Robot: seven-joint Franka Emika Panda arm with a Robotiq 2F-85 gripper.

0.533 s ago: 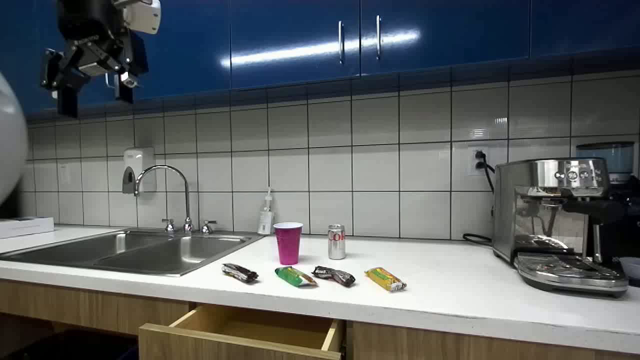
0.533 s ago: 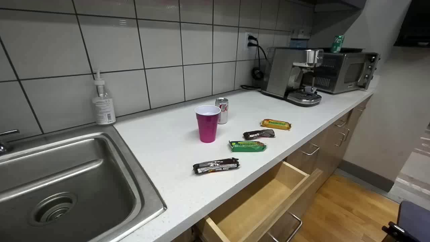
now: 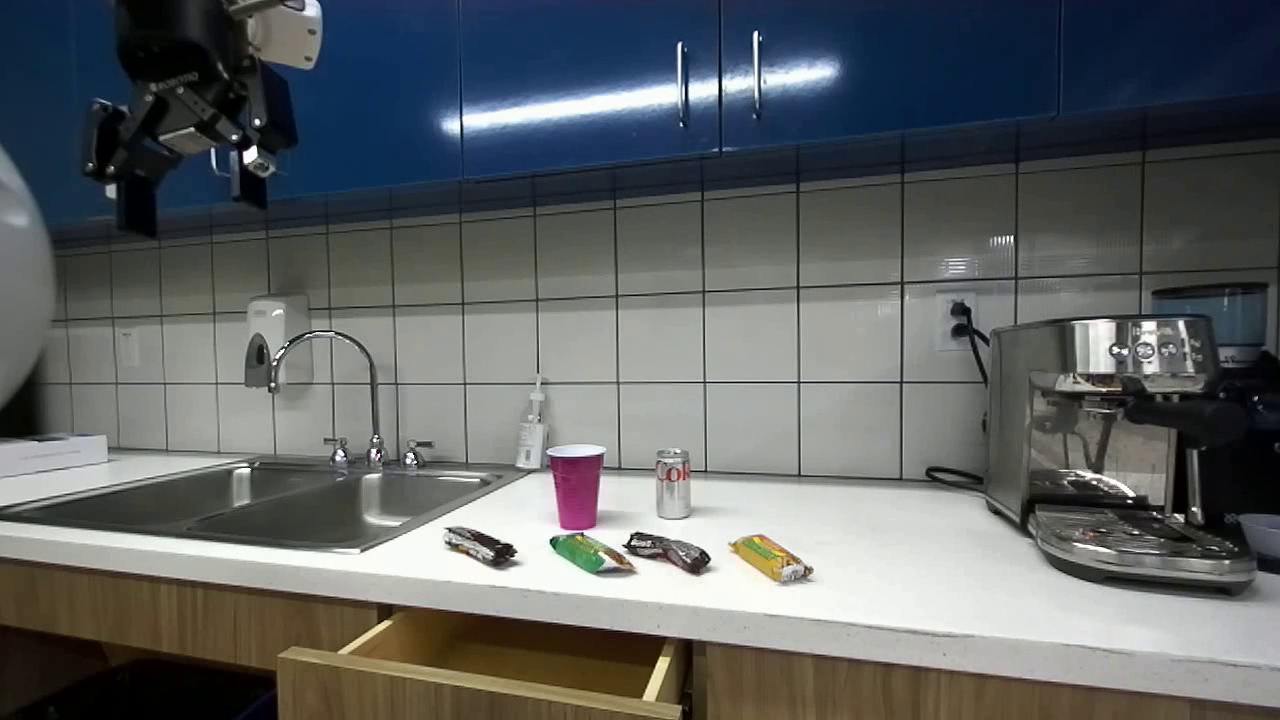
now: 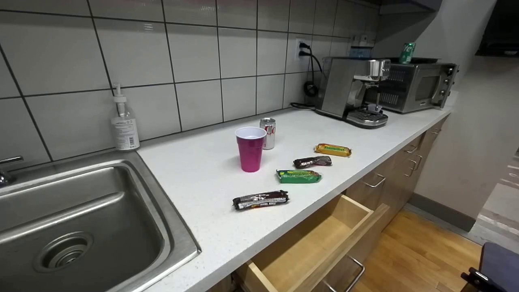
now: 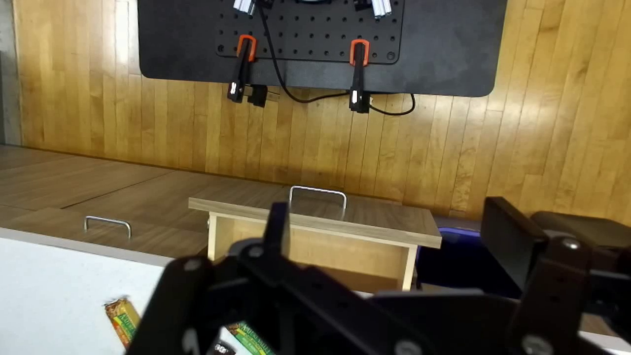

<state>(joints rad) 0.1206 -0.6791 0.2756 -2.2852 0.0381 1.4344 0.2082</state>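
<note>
My gripper [image 3: 193,195] is open and empty, high in front of the blue cabinets at upper left in an exterior view. Its spread fingers also show in the wrist view [image 5: 389,217], above the open wooden drawer [image 5: 315,219]. On the white counter lie a green bar [image 4: 299,177], a yellow bar [image 4: 333,150], a dark bar [image 4: 260,200] near the sink and another dark bar [image 4: 312,162]. A magenta cup [image 4: 250,154] stands upright beside a silver can [image 4: 269,134]. The gripper touches none of these. The drawer [image 3: 480,682] is pulled out, and its visible inside holds nothing.
A steel sink [image 3: 365,545] with a faucet [image 3: 374,400] is left of the bars. A soap bottle [image 4: 125,127] stands at its corner. A coffee machine [image 3: 1110,440] and a microwave [image 4: 421,87] stand farther along the counter. A black table with clamps [image 5: 172,44] faces the drawer.
</note>
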